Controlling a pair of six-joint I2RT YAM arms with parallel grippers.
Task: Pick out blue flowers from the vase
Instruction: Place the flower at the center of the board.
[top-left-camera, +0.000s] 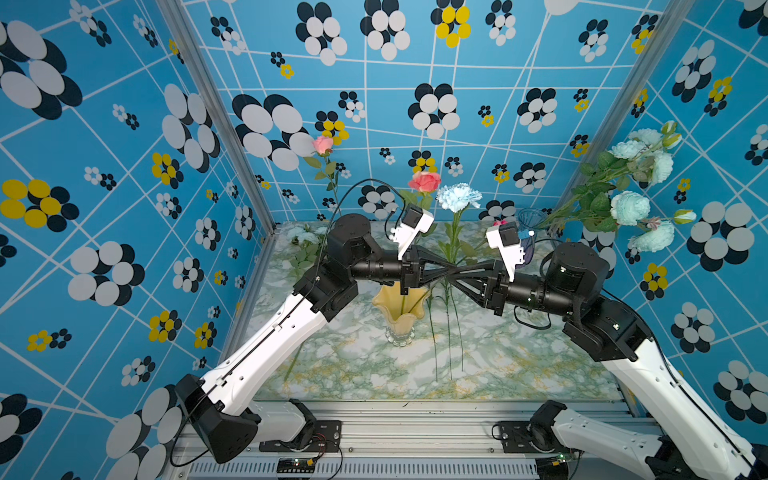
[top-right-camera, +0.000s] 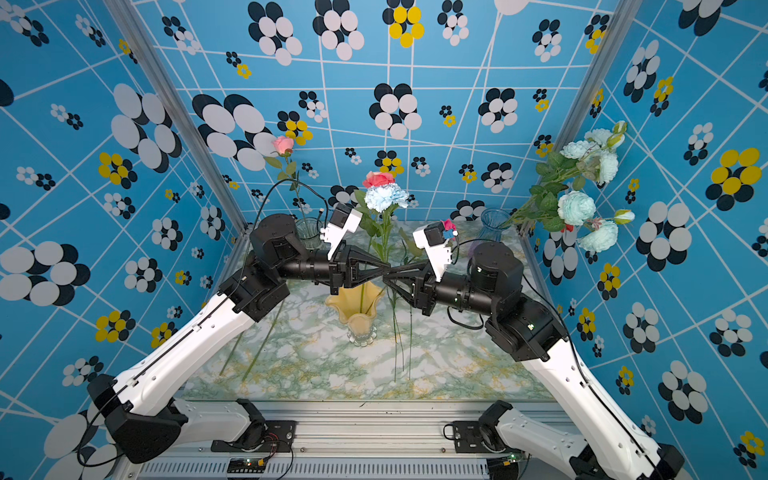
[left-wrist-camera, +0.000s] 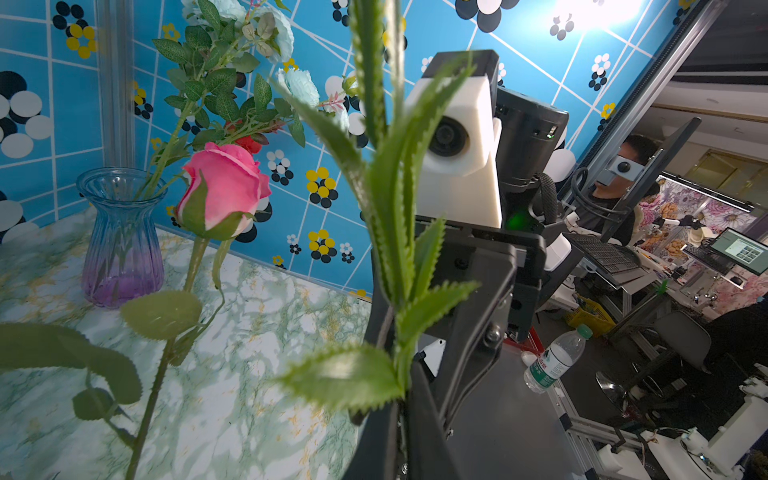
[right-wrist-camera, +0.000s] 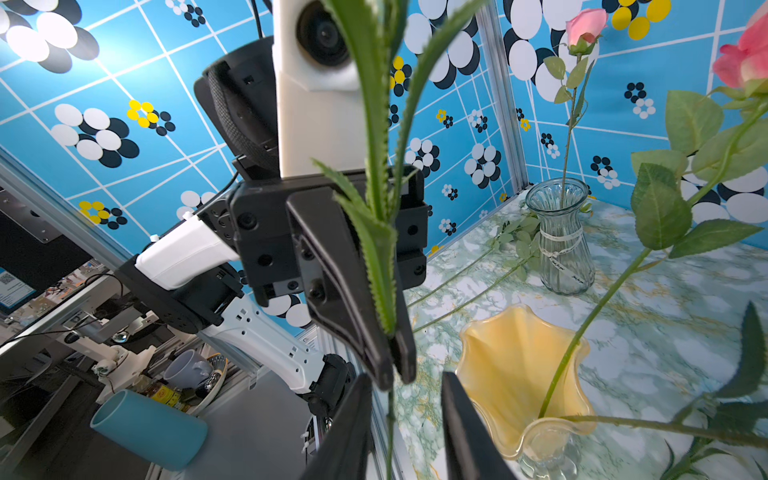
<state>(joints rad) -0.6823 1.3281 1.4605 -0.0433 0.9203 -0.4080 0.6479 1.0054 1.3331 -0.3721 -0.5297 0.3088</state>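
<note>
A pale blue carnation stands on a thin leafy stem, held up beside the yellow vase and outside its mouth. My left gripper is shut on that stem. From the opposite side, my right gripper straddles the same stem just below. Its jaws are still apart, with a gap on each side of the stem. A pink rose remains in the yellow vase. A mint-blue peony spray leans out of a blue-purple glass vase.
A clear glass vase at the back left holds a tall pink rose. A leafy spray lies on the marble table beside it. A loose green stem lies near the left arm. Patterned walls enclose three sides.
</note>
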